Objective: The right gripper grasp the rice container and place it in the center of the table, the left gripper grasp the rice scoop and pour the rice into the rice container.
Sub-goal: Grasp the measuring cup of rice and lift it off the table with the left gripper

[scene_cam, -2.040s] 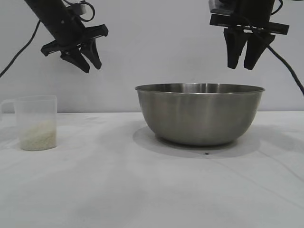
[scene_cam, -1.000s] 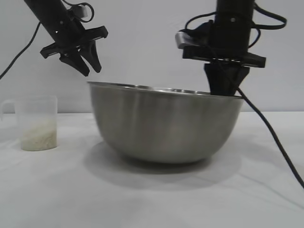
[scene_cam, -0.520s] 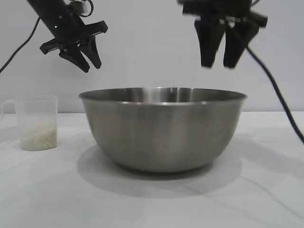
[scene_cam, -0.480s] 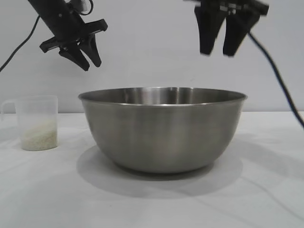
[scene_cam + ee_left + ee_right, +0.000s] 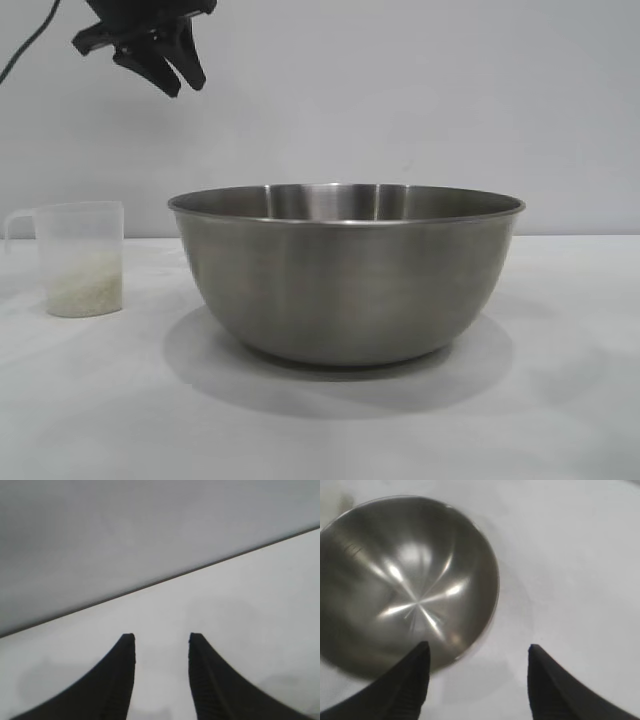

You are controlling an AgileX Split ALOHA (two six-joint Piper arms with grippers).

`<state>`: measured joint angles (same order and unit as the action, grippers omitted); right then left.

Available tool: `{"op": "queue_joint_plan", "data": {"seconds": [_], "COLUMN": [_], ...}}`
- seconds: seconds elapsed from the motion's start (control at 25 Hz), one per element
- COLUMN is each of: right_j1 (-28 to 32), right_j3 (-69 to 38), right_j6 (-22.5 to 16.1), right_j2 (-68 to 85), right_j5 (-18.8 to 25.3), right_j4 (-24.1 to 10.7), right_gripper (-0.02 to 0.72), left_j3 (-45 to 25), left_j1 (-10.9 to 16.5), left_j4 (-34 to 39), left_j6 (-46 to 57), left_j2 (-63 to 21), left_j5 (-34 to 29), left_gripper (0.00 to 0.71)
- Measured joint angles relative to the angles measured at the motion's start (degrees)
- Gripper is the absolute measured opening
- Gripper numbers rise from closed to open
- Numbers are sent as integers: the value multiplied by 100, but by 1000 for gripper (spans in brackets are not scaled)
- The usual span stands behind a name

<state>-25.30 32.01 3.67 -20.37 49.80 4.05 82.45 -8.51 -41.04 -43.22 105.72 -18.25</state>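
Bowl: the big steel bowl (image 5: 345,275) stands upright on the white cloth of the table (image 5: 560,400), in the middle of the exterior view. From my right wrist I look down into it (image 5: 405,585) and see only bare shiny metal inside.
Cup: the small clear plastic cup (image 5: 80,258) stands upright on the cloth, well apart from the bowl on my left arm's side, its thin handle turned away from the bowl.
Rice: a pale heap (image 5: 84,285) fills the lower part of the cup.
My left gripper (image 5: 160,68): it hangs high above the cup, near the top edge of the exterior view, fingers pointing down and parted a little, with nothing between them (image 5: 161,652).
My right gripper (image 5: 477,655): it is out of the exterior view; its own camera shows both fingers spread wide, empty, above the table just beside the bowl.
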Motion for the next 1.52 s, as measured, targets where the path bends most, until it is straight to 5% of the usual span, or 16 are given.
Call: {"op": "queue_joint_plan", "data": {"seconds": [0.16, 0.32, 0.56, 0.76, 1.0, 1.32, 1.52], "right_j1": [0, 0, 0, 0, 0, 0, 0], "right_j3": [-14, -176, -293, -401, -401, -401, -401], "right_j6": [-351, -640, -570, -535, -535, -524, -514], "right_j2": [1175, 1903, 2042, 2042, 2042, 2042, 2042], "right_j5": [1252, 1855, 1724, 1595, 1568, 1568, 1568], "right_j4": [-231, -254, -254, -254, -254, -254, -254], "right_gripper": [365, 365, 365, 365, 365, 365, 365], "left_j3": [-1444, -2701, -4121, -4899, -5707, -6932, -7032], "left_j1": [-239, -738, -1260, -1317, -1317, -1317, -1317], "left_j4": [-1160, -1298, -354, 1842, 3494, 3329, 2824], "left_j6": [-1839, -2456, -613, 2091, 4436, 4383, 4094], "left_j2": [-1026, -1779, -2156, -2435, -2576, -2556, -1724], "left_j5": [1486, 2412, 3364, 3868, 4453, 6041, 7043], "left_gripper": [216, 216, 216, 216, 216, 216, 216]}}
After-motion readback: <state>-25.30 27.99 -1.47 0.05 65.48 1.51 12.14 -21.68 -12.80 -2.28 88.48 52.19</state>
